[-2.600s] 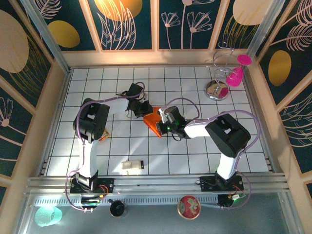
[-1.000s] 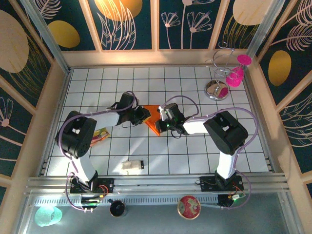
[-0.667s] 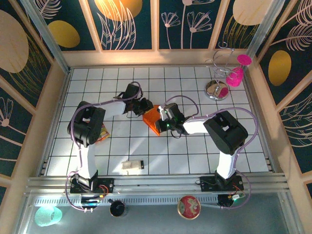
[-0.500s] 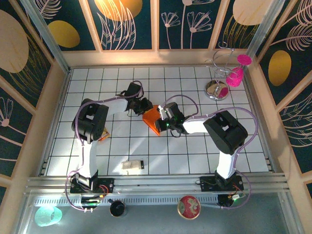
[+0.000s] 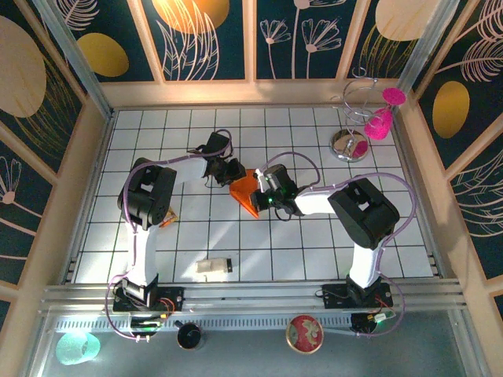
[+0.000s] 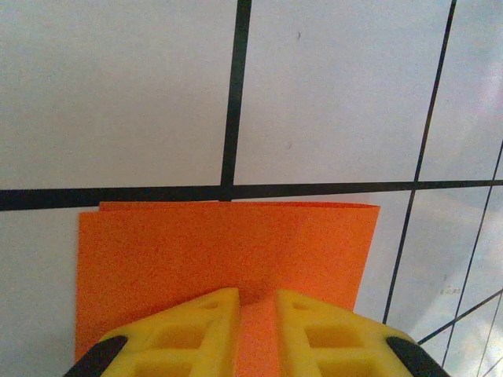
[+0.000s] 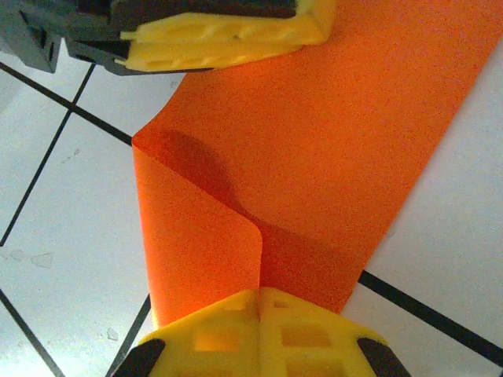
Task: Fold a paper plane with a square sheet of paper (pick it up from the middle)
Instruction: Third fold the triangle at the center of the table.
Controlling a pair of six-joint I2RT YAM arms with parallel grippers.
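The square sheet of paper (image 5: 245, 198) lies partly curled over, with bare white tiles (image 5: 314, 243) open on every side of it. The right gripper (image 7: 259, 305) is clamped on the sheet's curled edge. The left gripper (image 6: 257, 302) sits at the opposite edge with its fingers almost together, and I honestly can't tell if it's pinching. From above, both grippers hide a good chunk of the sheet.
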